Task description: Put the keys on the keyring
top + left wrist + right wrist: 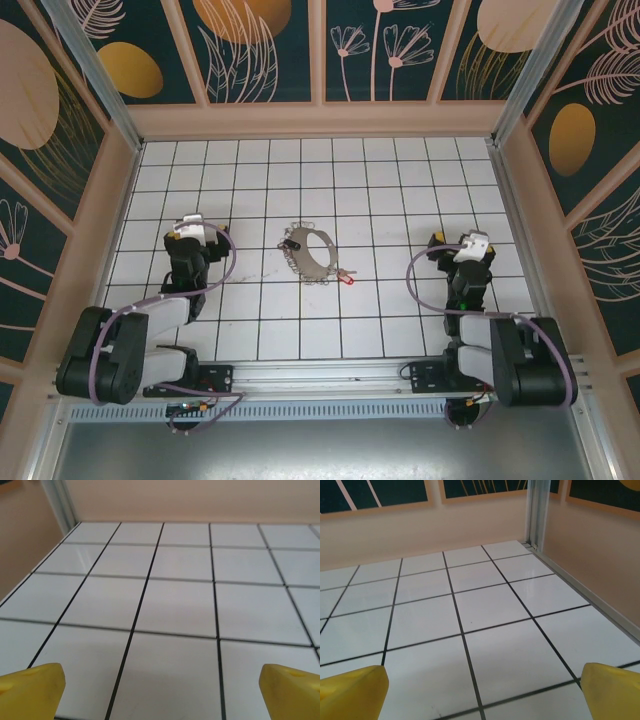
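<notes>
While the keyring (331, 250) lies flat on the tiled floor (260, 180) between the two arms, the coming reach turns on which side to take it from. Its oval seems to run its long axis from far left to near right. A dark-headed key (292, 243) rests at its left edge, and small silvery keys (312, 276) cluster along its near edge. A red-headed key (349, 279) lies just off its near right end. Whether any key is threaded I cannot tell. The left gripper (205, 222) stands to the ring's left, somewhat nearer than the right gripper (452, 242), which I judge closer to the red-headed key. Both have jaws spread wide and empty, yellow fingertips (32, 690) over bare tiles. Each points toward the far wall (320, 118), not at the ring.
</notes>
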Available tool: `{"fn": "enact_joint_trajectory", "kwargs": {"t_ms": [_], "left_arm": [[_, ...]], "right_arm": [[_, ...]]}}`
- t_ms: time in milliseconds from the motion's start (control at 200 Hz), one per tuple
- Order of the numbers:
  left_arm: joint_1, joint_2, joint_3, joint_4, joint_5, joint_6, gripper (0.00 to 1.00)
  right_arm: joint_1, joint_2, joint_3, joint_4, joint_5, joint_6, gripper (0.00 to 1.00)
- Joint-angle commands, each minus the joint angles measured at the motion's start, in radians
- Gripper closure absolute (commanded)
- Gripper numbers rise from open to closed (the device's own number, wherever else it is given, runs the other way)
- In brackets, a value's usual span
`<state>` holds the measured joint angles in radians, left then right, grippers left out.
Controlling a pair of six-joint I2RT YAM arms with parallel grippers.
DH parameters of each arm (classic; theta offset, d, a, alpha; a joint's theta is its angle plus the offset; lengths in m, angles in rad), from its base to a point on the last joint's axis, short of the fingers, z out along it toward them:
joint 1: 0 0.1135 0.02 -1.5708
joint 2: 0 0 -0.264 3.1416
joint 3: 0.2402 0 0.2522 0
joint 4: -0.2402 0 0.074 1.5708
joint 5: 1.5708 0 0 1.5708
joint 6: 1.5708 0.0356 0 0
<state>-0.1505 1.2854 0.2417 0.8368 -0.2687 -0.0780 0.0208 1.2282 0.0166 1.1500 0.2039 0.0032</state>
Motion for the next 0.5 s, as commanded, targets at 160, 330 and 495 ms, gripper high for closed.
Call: {"fn": "enact_joint_trajectory", "kwargs": {"t_ms": [160,330,495], "left_arm": [[0.081,0.18,0.025,0.344,0.074,0.053,0.01],[0.124,0.239,-0.011,0.455,0.163,0.039,0.01],[0.149,0.241,-0.001,0.436,0.188,0.013,0.01]], "right_arm": [[0.009,0.305,0.134,0.256,-0.029,0.003,0.01],[-0.022,0.309,0.186,0.155,-0.056,0.04,0.01],[-0.039,0.308,0.19,0.138,-0.055,0.059,0.01]]}}
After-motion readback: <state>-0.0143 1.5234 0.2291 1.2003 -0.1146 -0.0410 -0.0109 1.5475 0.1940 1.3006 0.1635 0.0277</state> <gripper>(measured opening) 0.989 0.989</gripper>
